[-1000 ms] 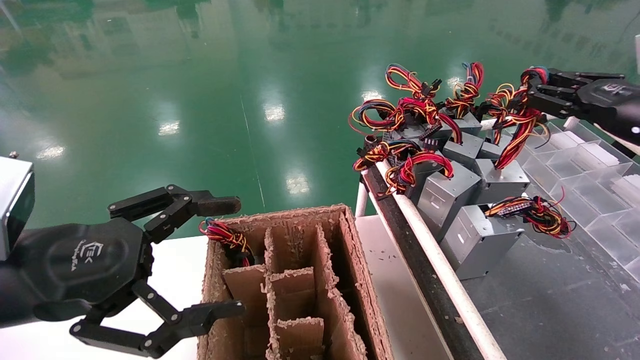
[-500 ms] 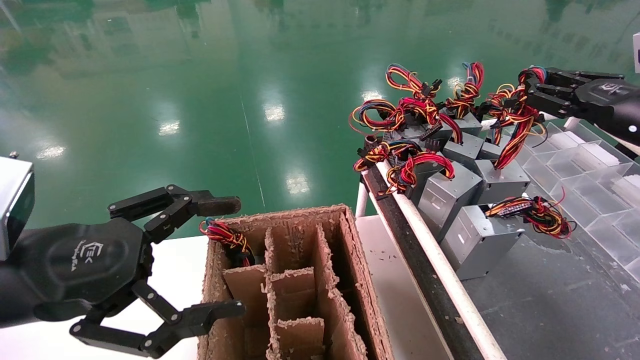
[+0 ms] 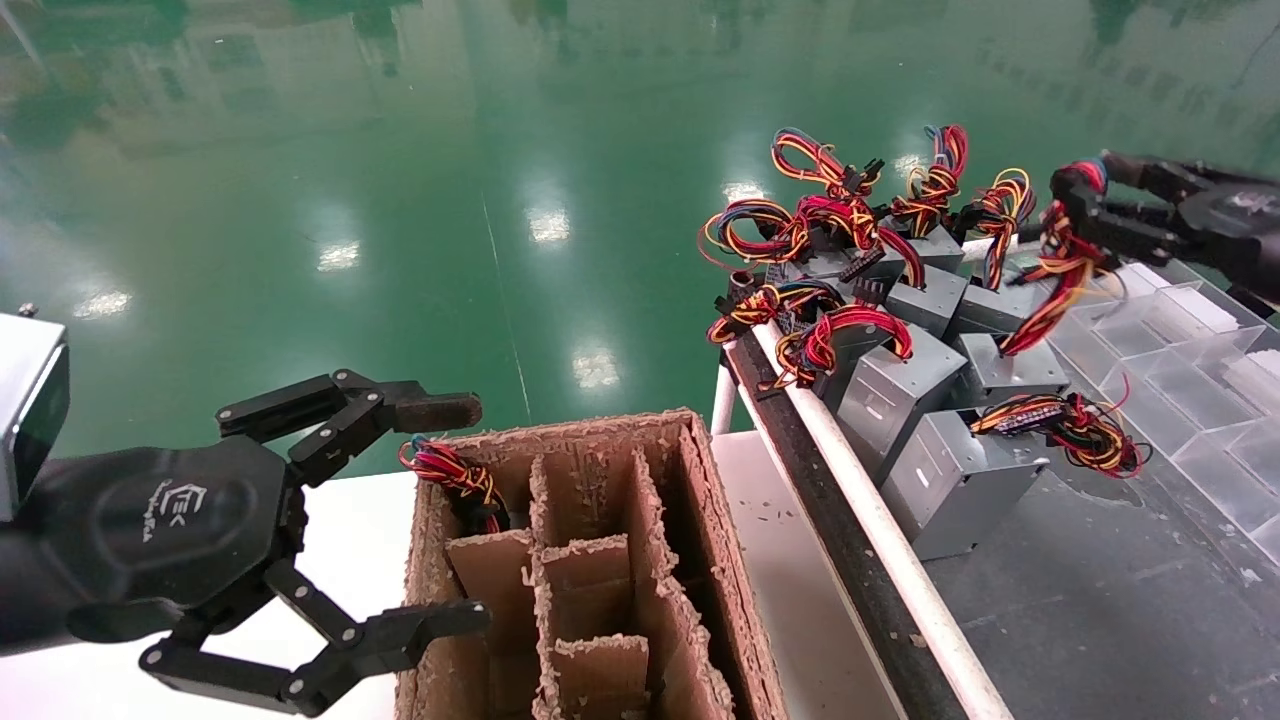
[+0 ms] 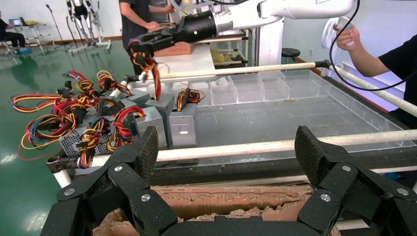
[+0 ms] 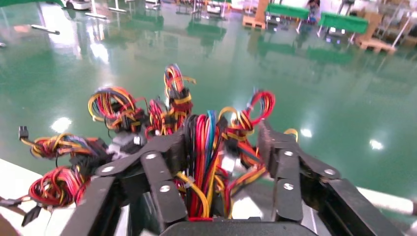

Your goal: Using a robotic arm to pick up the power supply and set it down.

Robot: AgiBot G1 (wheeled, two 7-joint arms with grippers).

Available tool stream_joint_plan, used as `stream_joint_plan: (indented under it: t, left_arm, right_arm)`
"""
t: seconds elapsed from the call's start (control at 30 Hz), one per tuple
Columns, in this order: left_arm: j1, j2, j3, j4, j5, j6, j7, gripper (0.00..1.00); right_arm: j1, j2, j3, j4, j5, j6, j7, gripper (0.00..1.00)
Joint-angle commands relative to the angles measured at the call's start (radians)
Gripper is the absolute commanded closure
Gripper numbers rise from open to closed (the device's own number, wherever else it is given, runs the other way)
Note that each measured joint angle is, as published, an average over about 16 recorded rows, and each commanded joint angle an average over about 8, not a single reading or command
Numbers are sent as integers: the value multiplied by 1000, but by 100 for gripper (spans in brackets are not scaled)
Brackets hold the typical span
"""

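My right gripper (image 3: 1070,200) reaches in from the upper right above a heap of grey power supplies, opening around a bundle of red, yellow and black wires (image 3: 1050,280). The bundle runs down to one grey power supply (image 3: 1020,368), which rests in the heap. In the right wrist view the wires (image 5: 201,162) fill the space between the black fingers (image 5: 172,147) of that gripper (image 5: 221,142). The left wrist view shows the white robotic arm (image 4: 290,10) with the wires (image 4: 150,64) between its fingers. My left gripper (image 3: 455,515) hangs open at the lower left, holding nothing.
A frayed cardboard box (image 3: 720,560) with dividers stands beside the left gripper, and wires (image 3: 450,470) poke from its far-left slot. Several more power supplies (image 3: 890,385) lean against a white rail (image 3: 880,520). Clear plastic bins (image 3: 1180,320) line the right. A person (image 4: 388,59) stands beyond the table.
The right gripper has come down a little with the wires and begun to open. The left gripper has not moved.
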Motion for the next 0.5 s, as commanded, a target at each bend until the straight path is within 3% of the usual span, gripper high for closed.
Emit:
stream_joint_plan:
  t: [0.03,0.33,0.5]
  left_arm:
    - [0,0,0,0,0,0,0,0]
    - [0,0,0,0,0,0,0,0]
    - [0,0,0,0,0,0,0,0]
  right_arm:
    - [-6,5,-3,-3,-4,-1,13,0]
    - [-13,35,-8,9,-12,-46,42,0]
    - [9,53,6,34,8,-108,20,0]
